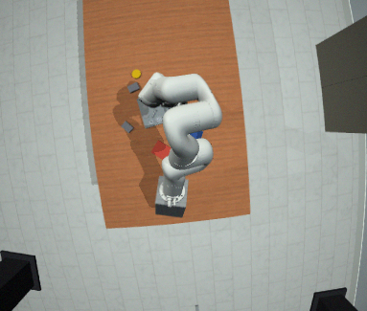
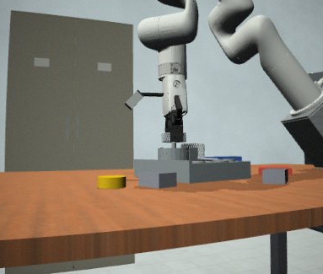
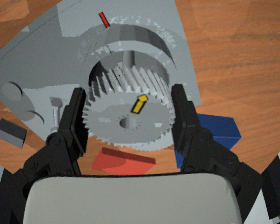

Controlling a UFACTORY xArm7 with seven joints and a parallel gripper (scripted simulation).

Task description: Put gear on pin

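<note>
My black two-fingered pincer (image 3: 128, 118) is clamped on the toothed grey gear with the yellow arrow (image 3: 128, 112), above the grey timing case (image 2: 197, 169). A second toothed gear (image 2: 193, 150) on the case crowds one side. Two small grey blocks (image 2: 157, 179) (image 2: 274, 176) and a yellow disc (image 2: 111, 181) flank the case on the wooden table (image 2: 104, 217); a flat red block (image 1: 161, 149) lies toward my base. Beyond the disc the way is open.
</note>
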